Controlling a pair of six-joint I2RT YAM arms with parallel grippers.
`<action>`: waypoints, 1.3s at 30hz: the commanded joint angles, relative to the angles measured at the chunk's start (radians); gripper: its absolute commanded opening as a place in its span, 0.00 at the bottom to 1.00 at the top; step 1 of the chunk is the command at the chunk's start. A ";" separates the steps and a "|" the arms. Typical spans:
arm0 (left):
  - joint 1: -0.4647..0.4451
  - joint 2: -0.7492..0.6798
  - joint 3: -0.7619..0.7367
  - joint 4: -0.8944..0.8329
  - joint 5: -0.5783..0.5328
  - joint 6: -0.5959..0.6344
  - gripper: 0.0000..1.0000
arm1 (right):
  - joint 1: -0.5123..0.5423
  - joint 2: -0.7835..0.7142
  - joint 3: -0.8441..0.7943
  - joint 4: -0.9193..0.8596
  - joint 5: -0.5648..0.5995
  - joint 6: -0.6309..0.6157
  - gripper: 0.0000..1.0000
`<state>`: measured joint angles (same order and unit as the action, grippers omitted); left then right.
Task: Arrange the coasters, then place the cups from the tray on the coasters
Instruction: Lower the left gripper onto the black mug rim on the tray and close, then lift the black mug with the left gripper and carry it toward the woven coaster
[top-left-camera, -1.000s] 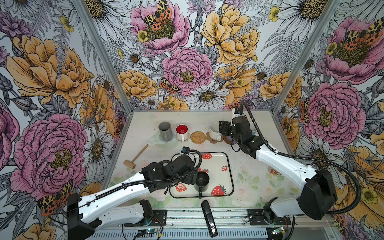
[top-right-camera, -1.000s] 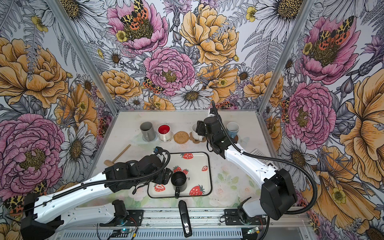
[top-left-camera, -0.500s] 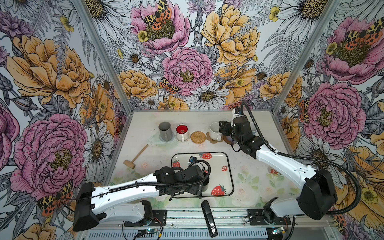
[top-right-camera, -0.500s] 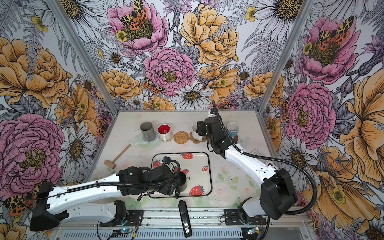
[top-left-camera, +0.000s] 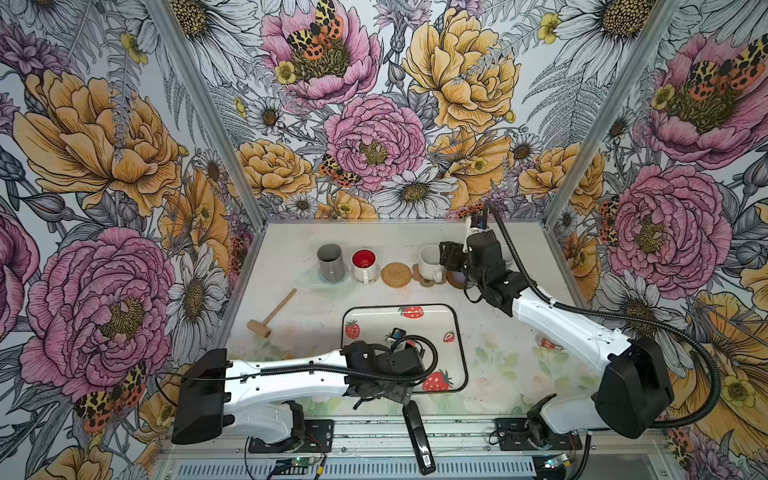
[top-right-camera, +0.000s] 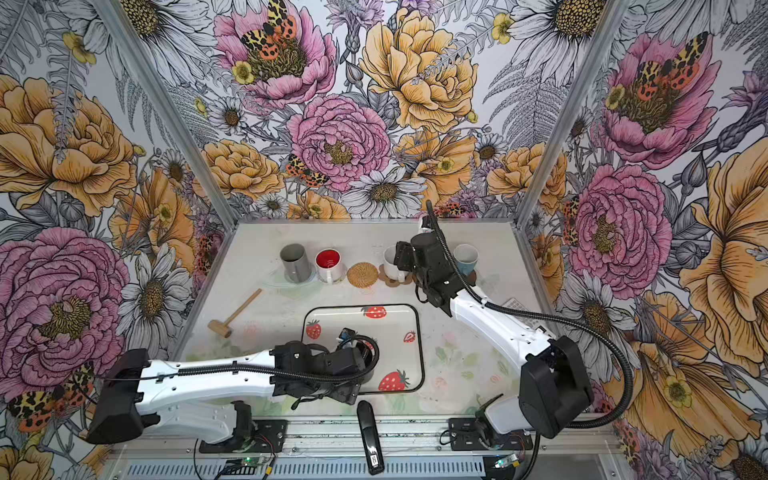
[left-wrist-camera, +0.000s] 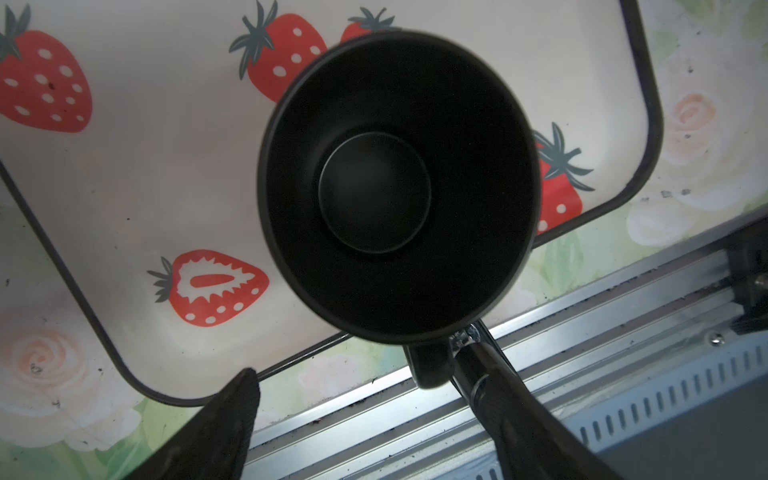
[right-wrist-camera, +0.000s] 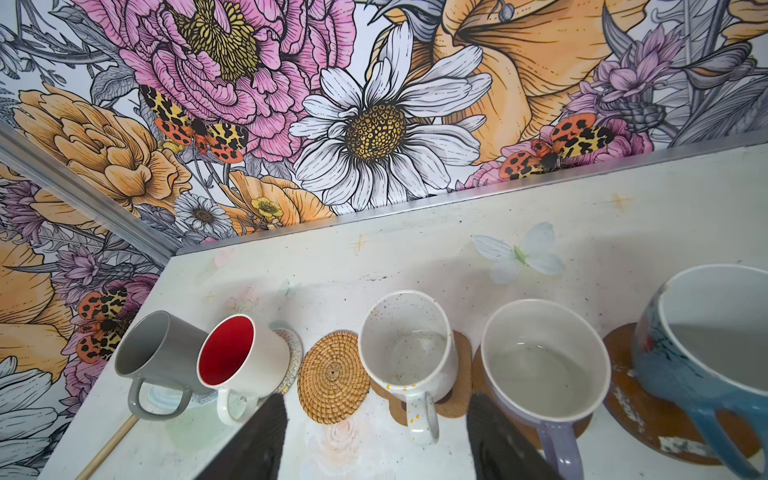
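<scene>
- Left arm (top-left-camera: 291, 378) has dropped and shifted a little toward the tray's front edge over the last second and now lies low across its near half, hiding the last cup in both top views.
- Right arm (top-left-camera: 569, 328) is stretched out to the back row. The right gripper (right-wrist-camera: 376, 405) hovers there with its jaws apart and nothing between them, so it's well away from the action.
- Tray (top-left-camera: 432, 328) sits mid-table, and only one cup remains on it.
- Black mug (left-wrist-camera: 395, 187) stands upright near the tray's front edge, right under the left wrist camera, which looks straight down into it.
- Left gripper (left-wrist-camera: 357, 357) has its jaws spread wide and isn't holding anything. The mug body lies just ahead of the fingertips.
- Rattan coaster (top-left-camera: 396, 274) is the one bare spot in the back row, between the red-lined mug (top-left-camera: 364, 264) and the white mug (top-left-camera: 430, 264). That looks like where the black mug is headed.
- Handle (left-wrist-camera: 430, 365) is what this grasp turns on. It points back toward the gripper, inside the gap but hard up against one finger (left-wrist-camera: 519, 415) instead of centred. I'd nudge sideways before closing. Whether the handle and finger actually touch, I can't tell.
</scene>
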<state>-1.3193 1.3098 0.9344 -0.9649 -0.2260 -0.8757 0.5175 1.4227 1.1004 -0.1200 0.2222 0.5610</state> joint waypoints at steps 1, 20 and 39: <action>-0.003 0.019 0.018 0.001 -0.002 -0.040 0.87 | -0.005 0.012 -0.004 0.028 -0.010 0.010 0.71; -0.003 0.200 0.044 0.040 -0.100 -0.069 0.50 | -0.011 0.019 -0.006 0.028 -0.009 0.013 0.71; 0.038 0.136 0.050 0.075 -0.136 -0.035 0.00 | -0.014 0.036 -0.002 0.029 -0.017 0.013 0.71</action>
<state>-1.2995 1.5173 0.9619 -0.9043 -0.2966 -0.9329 0.5091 1.4502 1.1004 -0.1162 0.2115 0.5613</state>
